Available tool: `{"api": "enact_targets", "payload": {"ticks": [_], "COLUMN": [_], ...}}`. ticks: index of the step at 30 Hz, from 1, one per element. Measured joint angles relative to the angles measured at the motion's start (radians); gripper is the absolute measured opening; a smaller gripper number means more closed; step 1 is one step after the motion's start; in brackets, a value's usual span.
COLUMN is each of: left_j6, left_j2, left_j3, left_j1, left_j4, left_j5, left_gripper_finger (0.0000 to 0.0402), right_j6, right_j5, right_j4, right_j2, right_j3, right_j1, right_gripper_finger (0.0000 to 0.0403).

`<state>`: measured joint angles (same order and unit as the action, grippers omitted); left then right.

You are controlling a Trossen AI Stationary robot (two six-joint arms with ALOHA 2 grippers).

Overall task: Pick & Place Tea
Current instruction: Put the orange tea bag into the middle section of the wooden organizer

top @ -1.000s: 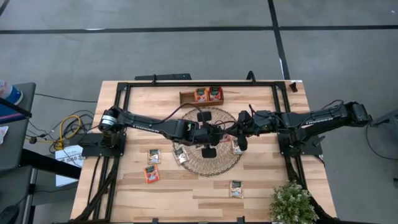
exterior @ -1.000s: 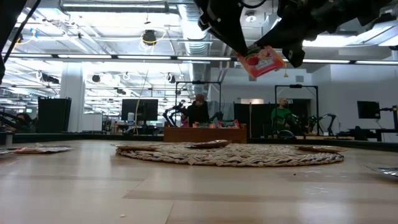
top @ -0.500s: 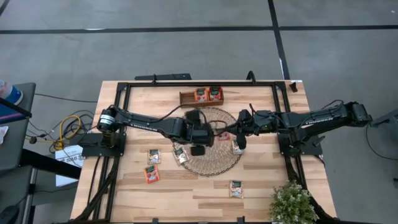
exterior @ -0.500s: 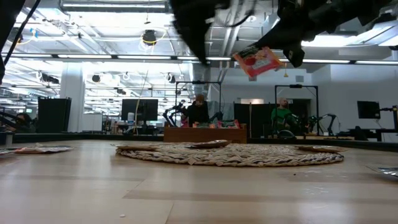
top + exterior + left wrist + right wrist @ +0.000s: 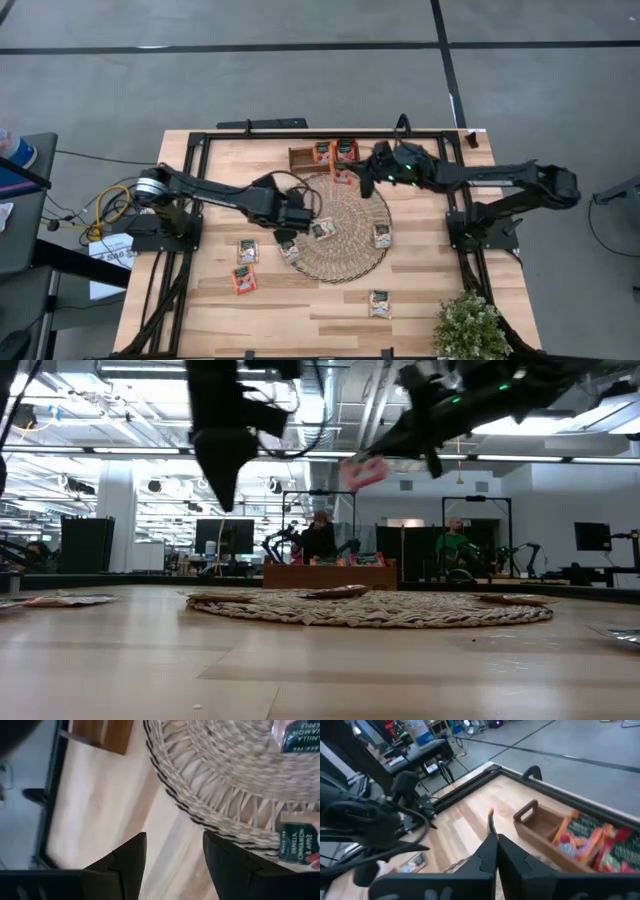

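Observation:
My right gripper (image 5: 360,180) is shut on a red tea sachet (image 5: 345,178), high above the far edge of the round woven mat (image 5: 345,250), close to the wooden tray (image 5: 300,156). The tray holds two sachets. My left gripper (image 5: 172,851) stands open with nothing between its fingers, tipped down over the bare table at the mat's left edge (image 5: 200,810). One sachet (image 5: 322,230) lies flat on the mat. Another (image 5: 299,845) lies at the mat's near-left rim. Several more lie flat on the table. My right gripper pinches the red sachet between its two fingers at one edge (image 5: 491,825). The sachet sticks out past the fingertips, seen edge-on in the right wrist view. The fingers come from the table's right, nearly level. The sachet (image 5: 362,470) hangs tilted, lifted clear of mat and tray.
A black frame (image 5: 300,133) runs around the table's far and side edges. A potted plant (image 5: 470,325) stands at the near right corner. Loose sachets lie left of the mat (image 5: 247,250) (image 5: 244,280), on its right part (image 5: 381,236) and near the front (image 5: 380,303).
My left gripper has drawn away from the red sachet, gone toward the table's left, sunk and tipped downward at the mat's left edge. My right gripper has carried the sachet from above the mat's right part toward the far edge and the tray.

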<state>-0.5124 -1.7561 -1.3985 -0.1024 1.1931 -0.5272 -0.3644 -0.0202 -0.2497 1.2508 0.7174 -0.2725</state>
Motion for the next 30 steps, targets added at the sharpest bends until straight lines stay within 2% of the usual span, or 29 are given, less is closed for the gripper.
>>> {"api": "enact_targets", "payload": {"ticks": [7, 16, 23, 30], "left_j6": [-0.036, -0.081, -0.021, 0.003], "left_j2": [0.241, 0.609, 0.875, 1.048], "left_j3": [0.256, 0.570, 0.734, 0.787], "left_j1": [0.001, 0.023, 0.040, 0.074], "left_j4": [-0.195, -0.459, -0.652, -0.675], "left_j5": [0.067, 0.062, 0.074, 0.066], "left_gripper_finger": [0.0188, 0.0188, 0.0188, 0.0188], "right_j6": [0.139, 0.155, 0.156, 0.163], "right_j5": [0.071, 0.149, 0.182, 0.177], "right_j4": [-0.001, 0.004, 0.018, 0.048], "right_j2": [0.256, 0.509, 0.583, 0.625], "right_j3": [0.202, 0.437, 0.460, 0.459], "right_j1": [-0.096, -0.213, -0.262, -0.283], "right_gripper_finger": [0.0000, 0.0000, 0.0000, 0.0000]}}
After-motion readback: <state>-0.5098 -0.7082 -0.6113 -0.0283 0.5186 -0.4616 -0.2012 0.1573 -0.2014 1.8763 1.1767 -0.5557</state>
